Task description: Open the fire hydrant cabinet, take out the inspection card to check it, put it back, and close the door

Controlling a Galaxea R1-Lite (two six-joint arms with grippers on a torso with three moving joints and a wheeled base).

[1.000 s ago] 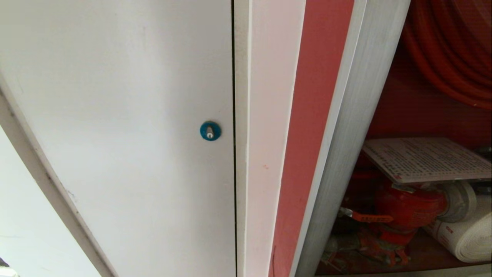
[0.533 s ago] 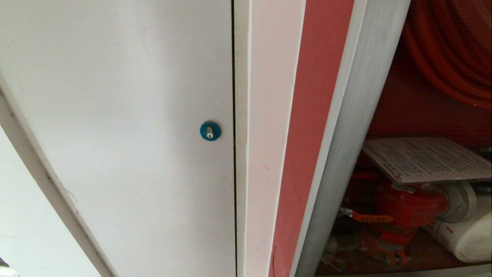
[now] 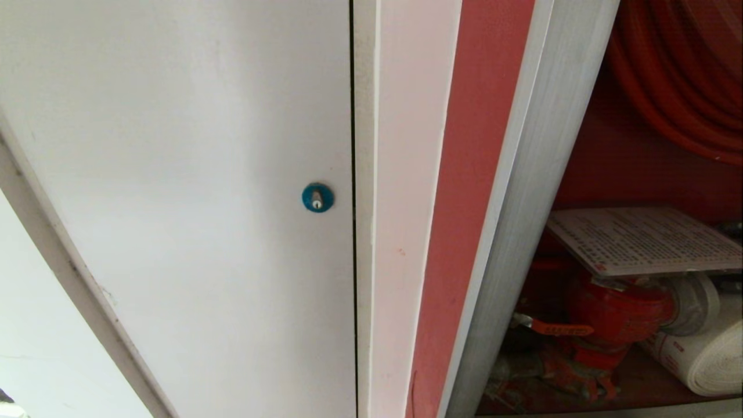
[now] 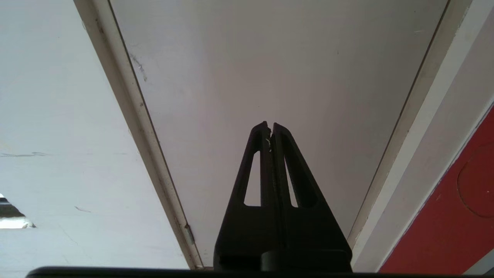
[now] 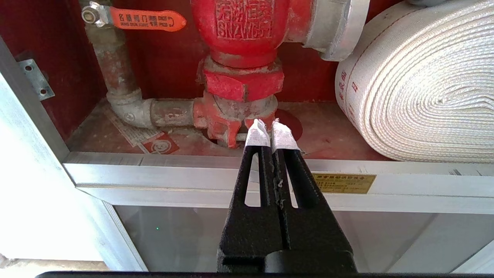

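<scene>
A plain white door [image 3: 174, 174] filled the left half of the head view, with a small blue round lock [image 3: 317, 197] near its right edge. Beside it ran a white post, then a red strip [image 3: 464, 203], then the silver frame of the fire hydrant cabinet [image 3: 534, 191]. The cabinet stood open on the right. Inside, a red hose [image 3: 679, 75] coiled at the top, the inspection card [image 3: 644, 239] lay flat above a red valve [image 3: 618, 313], and a rolled white hose [image 3: 705, 354] sat at the lower right.
</scene>
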